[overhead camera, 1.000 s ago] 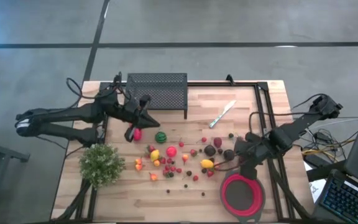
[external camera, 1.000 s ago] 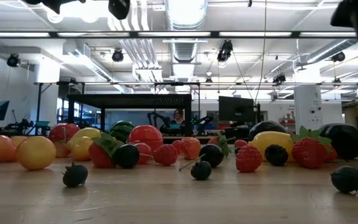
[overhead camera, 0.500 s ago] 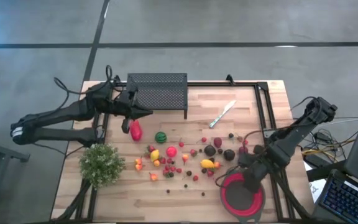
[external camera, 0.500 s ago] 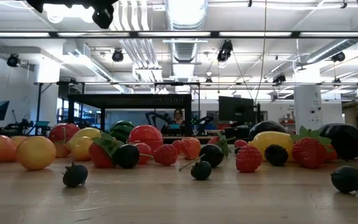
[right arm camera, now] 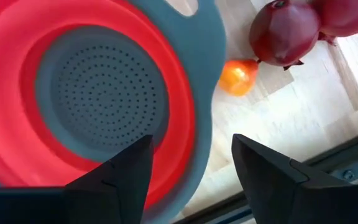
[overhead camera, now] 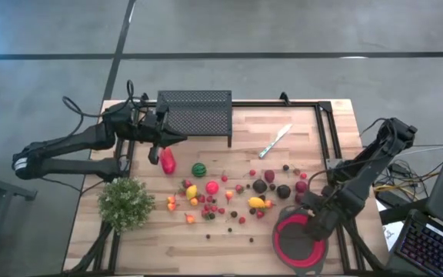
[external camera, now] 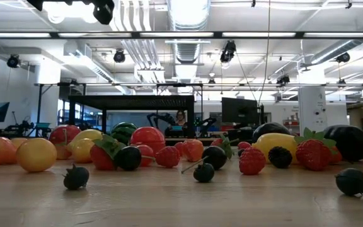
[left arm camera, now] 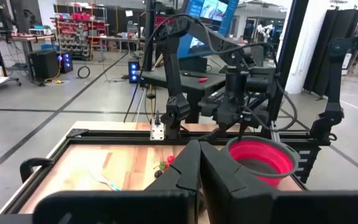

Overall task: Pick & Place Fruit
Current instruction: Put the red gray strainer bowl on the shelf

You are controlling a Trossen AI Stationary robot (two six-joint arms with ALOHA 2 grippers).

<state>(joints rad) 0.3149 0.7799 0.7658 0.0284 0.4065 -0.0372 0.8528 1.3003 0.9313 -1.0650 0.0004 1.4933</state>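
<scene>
Hovering over the red colander (overhead camera: 300,240) at the near-right corner of the table (overhead camera: 206,254), the right gripper (overhead camera: 311,224) is standing with its fingers (right arm camera: 120,171) spread and nothing between them; in the right wrist view the colander's red wall and grey rim show in the gap, with a little wood beyond. The colander's rim is sitting close to the table's right rail and near edge, so little bare wood is showing on those two sides.

The fruit (overhead camera: 229,192) is lying scattered across the middle of the table, between the bushy green plant (overhead camera: 126,202) on the left and the colander on the right. A maroon piece (right arm camera: 284,31) and a small orange one (right arm camera: 238,76) are lying just beside the colander's rim. The larger red piece (overhead camera: 168,161) is lying apart at the left end of the scatter, near the left gripper (overhead camera: 177,137).

The left gripper is hanging with its fingers pressed together and nothing held, at the front edge of the black mesh rack (overhead camera: 194,112) along the far side. A silver knife (overhead camera: 275,141) is lying on open wood right of the rack, clear of the fruit.

Bare wood is running along the whole near edge in front of the fruit, and in the low view the nearest dark berries (external camera: 76,177) are sitting well apart with room between them
</scene>
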